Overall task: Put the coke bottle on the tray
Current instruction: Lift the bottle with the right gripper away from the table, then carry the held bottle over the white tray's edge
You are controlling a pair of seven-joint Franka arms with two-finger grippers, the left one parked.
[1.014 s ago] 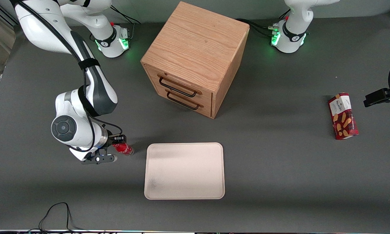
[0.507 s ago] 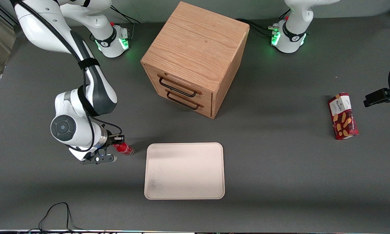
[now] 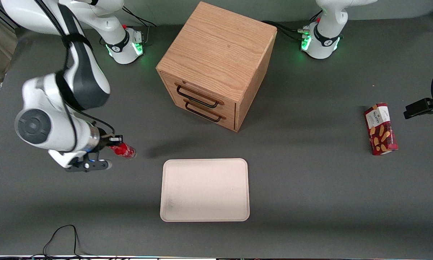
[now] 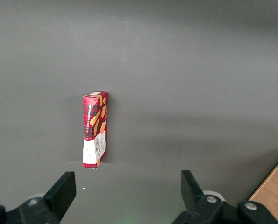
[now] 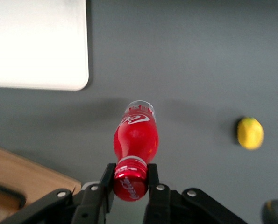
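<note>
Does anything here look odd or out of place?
Mostly tidy. The coke bottle hangs in the air, pinched at its cap by the gripper, not yet over the tray. The biscuit box lies flat on the table.

We see a small red coke bottle [image 3: 123, 151] at left of the front frame, raised off the table. The empty cream tray [image 3: 205, 189] lies flat at lower centre.

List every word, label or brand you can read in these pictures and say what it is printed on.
White script logo on the coke bottle, held at the cap by the gripper: too blurred to read.
White lettering on the bottle's red cap: too blurred to read.
White label on the biscuit box: print too small to read.
The tray and the wooden drawer cabinet: no text.
</note>
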